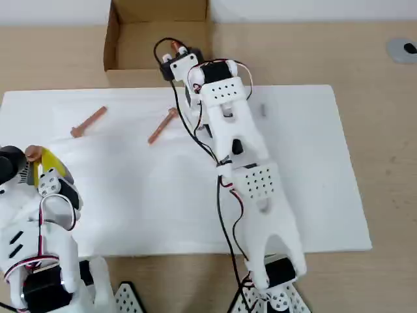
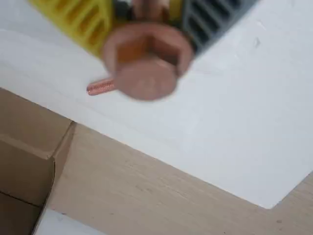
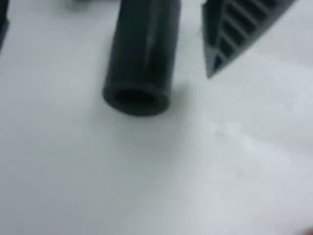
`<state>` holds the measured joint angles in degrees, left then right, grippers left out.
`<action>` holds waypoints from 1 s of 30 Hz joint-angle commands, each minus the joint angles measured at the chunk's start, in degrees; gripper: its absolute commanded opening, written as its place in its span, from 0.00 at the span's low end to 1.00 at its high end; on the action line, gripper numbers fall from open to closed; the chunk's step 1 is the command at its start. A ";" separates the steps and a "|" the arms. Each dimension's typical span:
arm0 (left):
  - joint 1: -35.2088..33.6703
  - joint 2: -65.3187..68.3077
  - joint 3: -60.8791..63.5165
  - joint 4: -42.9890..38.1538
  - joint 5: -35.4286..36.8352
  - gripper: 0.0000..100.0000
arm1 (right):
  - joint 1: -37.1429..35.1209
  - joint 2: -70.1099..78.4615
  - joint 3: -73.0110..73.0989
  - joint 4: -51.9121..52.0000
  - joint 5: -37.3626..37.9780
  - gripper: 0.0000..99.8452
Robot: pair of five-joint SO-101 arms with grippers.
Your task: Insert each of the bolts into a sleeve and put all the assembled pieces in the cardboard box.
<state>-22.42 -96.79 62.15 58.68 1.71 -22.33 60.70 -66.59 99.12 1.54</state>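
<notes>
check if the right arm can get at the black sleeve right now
Probably yes: the sleeve lies bare on the white sheet just beside the right arm's finger, with nothing over it or between them.

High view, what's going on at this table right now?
Two robot arms are working on fitting bolts into sleeves. The left end effector is shut on one copper bolt at the left edge of the white mat. The right end effector hangs open over a black sleeve that lies on the mat, not gripping it. Two loose bolts lie on the mat, and the cardboard box sits just beyond its far edge.
</notes>
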 commanded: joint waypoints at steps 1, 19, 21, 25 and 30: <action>-0.70 -0.48 -0.97 -1.41 0.62 0.00 | 0.66 -0.04 -3.21 -0.70 -0.53 0.32; -0.79 -0.57 -1.14 -1.49 0.53 0.00 | 0.92 2.77 -3.03 -0.26 0.09 0.27; -0.79 -0.57 -1.93 -1.23 0.53 0.00 | 0.92 2.68 -3.30 0.26 0.79 0.21; -0.79 -0.57 -2.90 -1.32 0.62 0.00 | 1.01 2.51 -3.30 0.53 0.88 0.09; -0.79 -0.57 -2.90 -1.14 0.44 0.00 | 1.01 2.51 -3.30 0.53 0.97 0.06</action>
<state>-22.68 -96.79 62.15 58.68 2.07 -21.19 63.78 -68.53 99.12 1.80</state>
